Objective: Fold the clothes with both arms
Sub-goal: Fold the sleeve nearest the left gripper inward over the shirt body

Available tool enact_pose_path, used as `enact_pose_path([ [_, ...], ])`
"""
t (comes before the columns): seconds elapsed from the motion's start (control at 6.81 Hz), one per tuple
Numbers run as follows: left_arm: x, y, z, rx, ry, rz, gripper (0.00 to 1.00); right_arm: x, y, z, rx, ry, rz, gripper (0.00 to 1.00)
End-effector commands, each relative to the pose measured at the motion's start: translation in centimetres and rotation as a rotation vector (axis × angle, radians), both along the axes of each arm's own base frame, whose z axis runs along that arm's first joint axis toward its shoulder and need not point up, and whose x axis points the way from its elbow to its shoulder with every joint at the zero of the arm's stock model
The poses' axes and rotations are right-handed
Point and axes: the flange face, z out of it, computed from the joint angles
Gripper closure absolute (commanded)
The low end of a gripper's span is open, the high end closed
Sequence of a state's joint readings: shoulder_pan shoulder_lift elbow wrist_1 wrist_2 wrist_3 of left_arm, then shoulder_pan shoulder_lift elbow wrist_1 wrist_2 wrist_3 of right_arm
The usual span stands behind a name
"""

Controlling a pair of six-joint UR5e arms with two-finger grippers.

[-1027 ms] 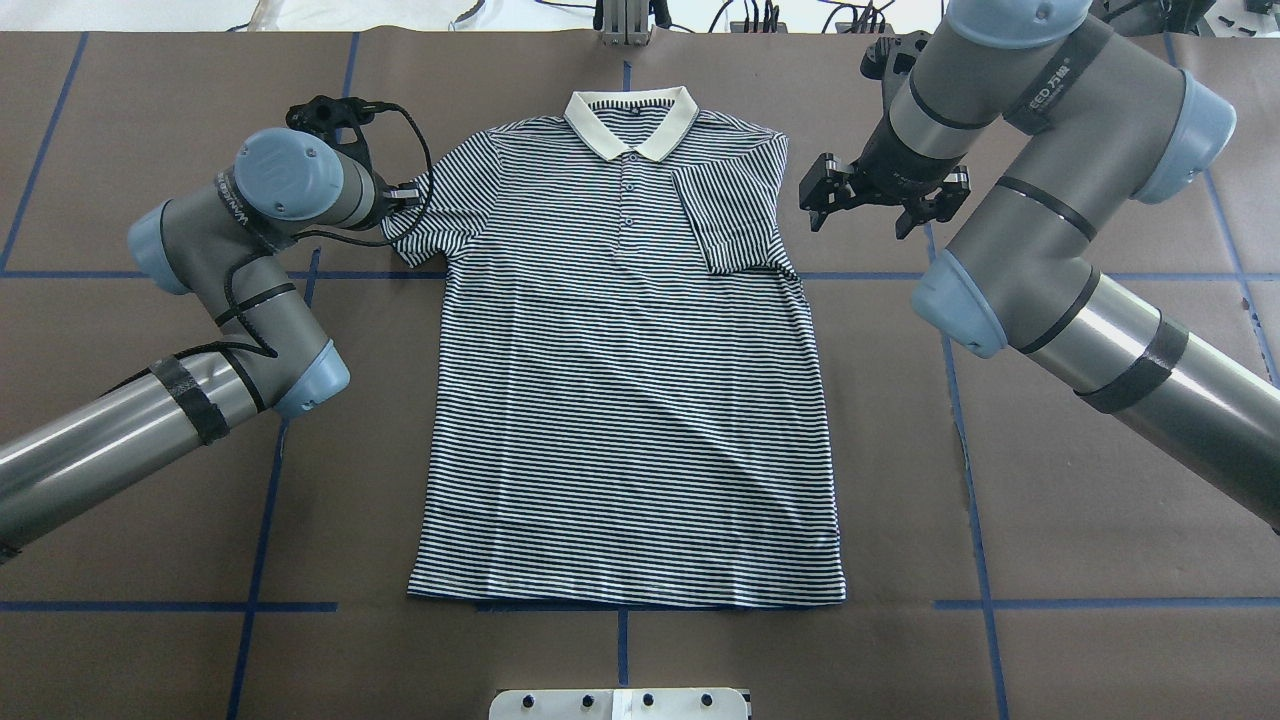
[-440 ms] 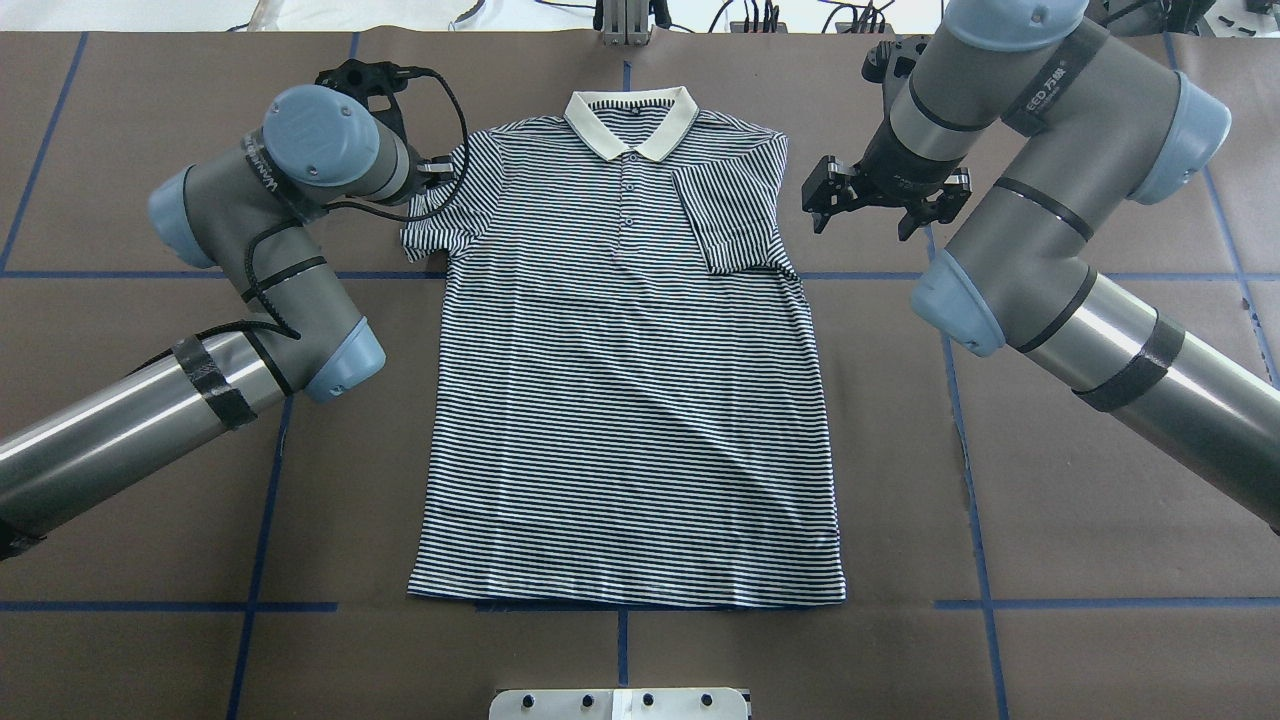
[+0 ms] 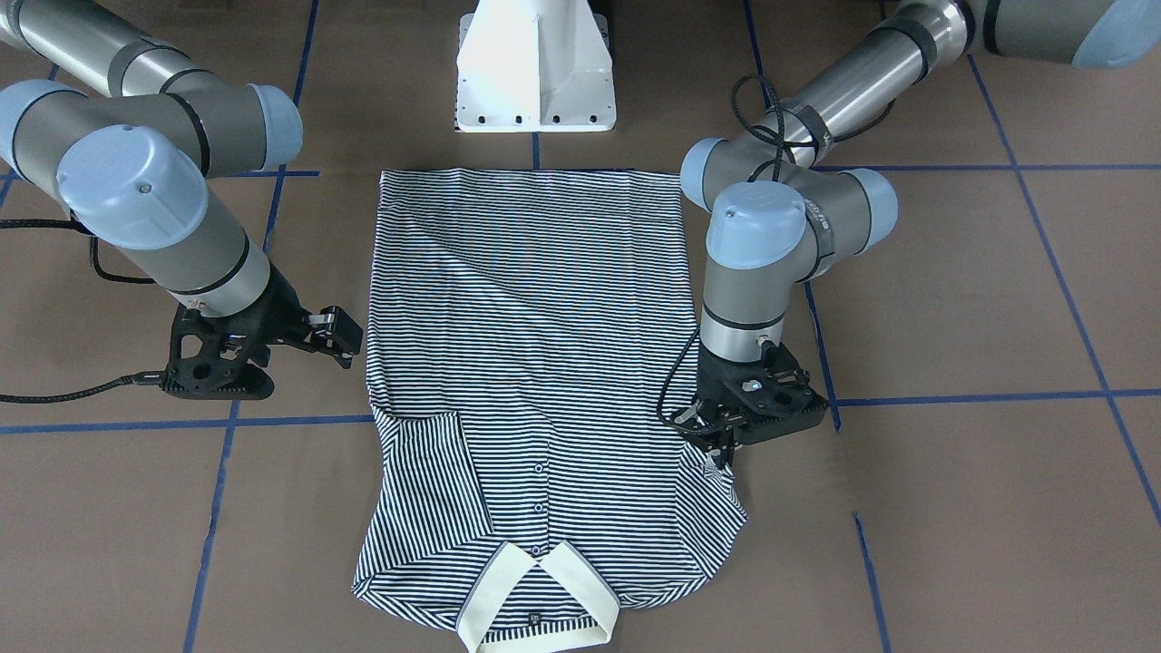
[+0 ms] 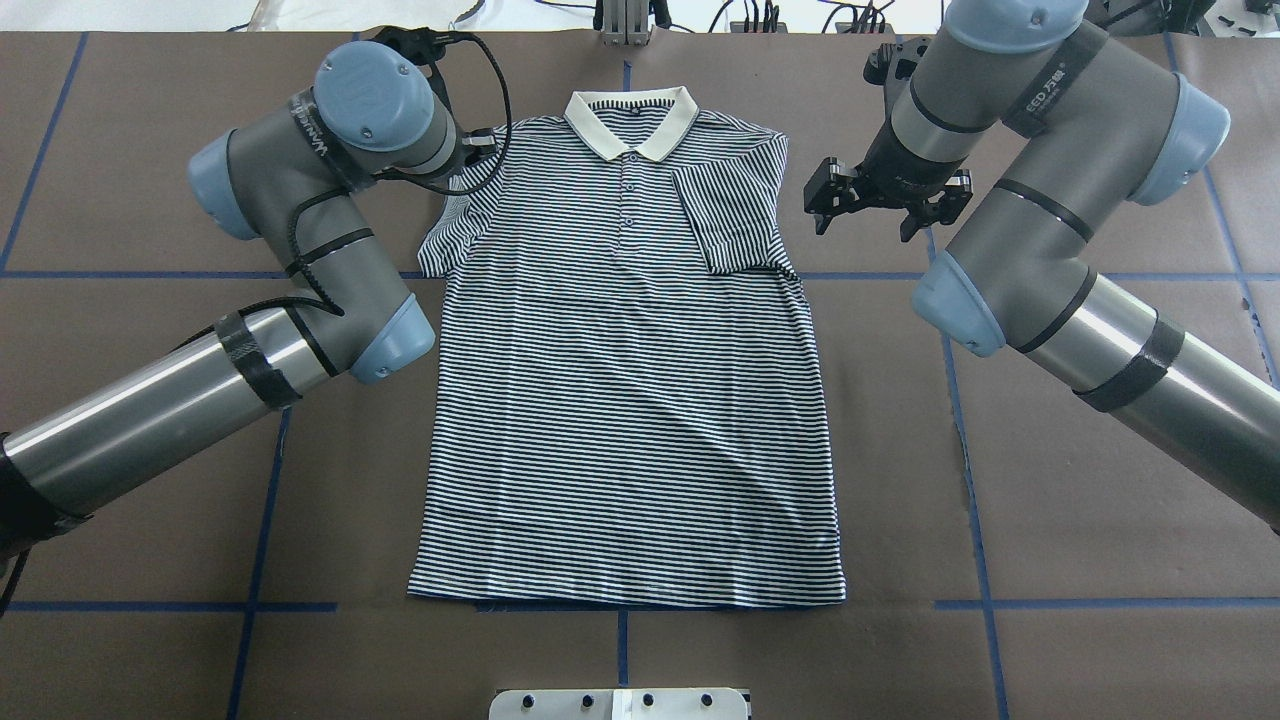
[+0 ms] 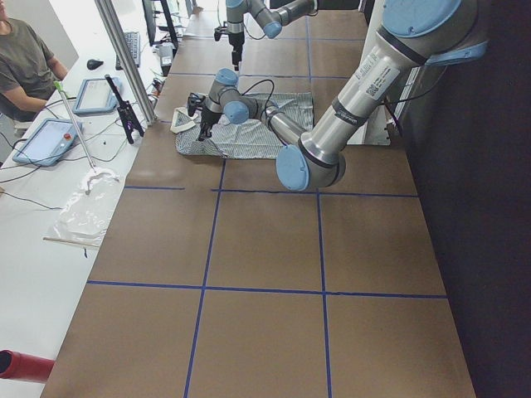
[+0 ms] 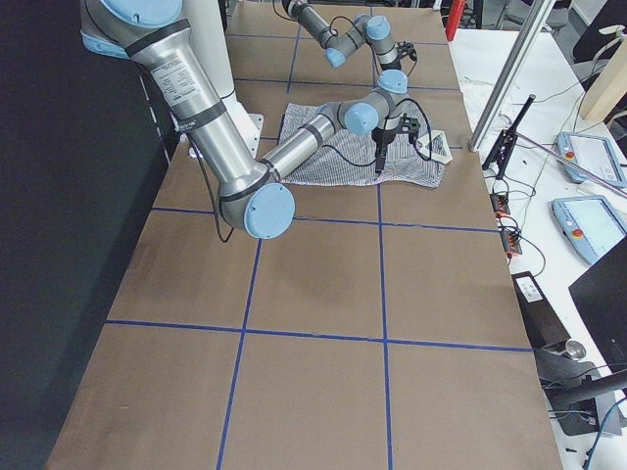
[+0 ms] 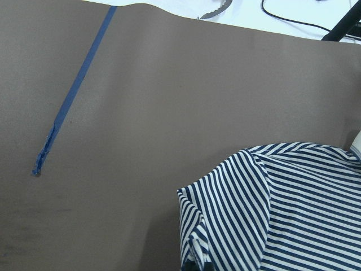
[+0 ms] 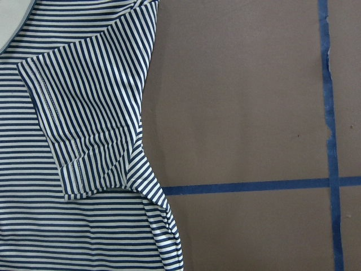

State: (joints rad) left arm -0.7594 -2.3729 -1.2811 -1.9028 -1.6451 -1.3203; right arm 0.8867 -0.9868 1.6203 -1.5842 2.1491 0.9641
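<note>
The striped polo shirt [image 4: 620, 400] lies flat on the brown table with its cream collar [image 4: 630, 120] at the far end. In the overhead view its right-hand sleeve [image 4: 725, 215] is folded onto the chest. My left gripper [image 3: 721, 446] is shut on the other sleeve [image 4: 450, 225], which is lifted and bunched toward the shirt's body; the left wrist view shows that raised fabric [image 7: 271, 209]. My right gripper [image 4: 862, 215] hovers open over bare table beside the folded sleeve [image 8: 84, 124], holding nothing.
A white pedestal [image 3: 535, 63] stands at the robot's edge by the shirt's hem. Blue tape lines [image 4: 980, 560] cross the table. A person [image 5: 25, 62] sits at a side desk with tablets [image 5: 50, 137] beyond the far edge.
My left arm has swung right and farther away, pulling the sleeve inward toward the shirt's body. The right gripper has barely moved.
</note>
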Motion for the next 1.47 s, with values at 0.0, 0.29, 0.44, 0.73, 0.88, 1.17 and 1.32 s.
enact_pose_path([
  [0.0,5.4,-2.1,-3.2,-0.046,0.034,-0.03,1.0,0.0,0.0,0.0,-0.002,0.0,0.002,0.0],
  [0.29,6.6,-2.8,-1.7,-0.021,0.076,-0.033,1.0,0.0,0.0,0.0,-0.002,0.0,0.002,0.0],
  [0.44,6.8,-2.7,-1.9,-0.001,0.097,-0.029,0.48,0.0,0.0,0.0,-0.002,0.0,0.002,0.0],
  [0.73,6.9,-2.1,-3.6,0.065,0.165,-0.01,0.0,-0.1,-0.2,0.5,-0.007,0.006,0.0,0.0],
  [0.88,6.5,-2.0,-4.1,0.083,0.187,-0.006,0.0,-0.1,-0.2,0.5,-0.004,0.004,0.0,0.0],
  [1.17,3.8,2.1,-3.1,0.046,0.165,0.168,0.0,-0.3,1.9,1.5,0.016,-0.037,0.018,0.0],
  [1.32,0.9,5.1,-3.8,0.033,0.097,0.241,0.0,-1.2,4.9,2.6,0.02,-0.08,0.071,0.0],
])
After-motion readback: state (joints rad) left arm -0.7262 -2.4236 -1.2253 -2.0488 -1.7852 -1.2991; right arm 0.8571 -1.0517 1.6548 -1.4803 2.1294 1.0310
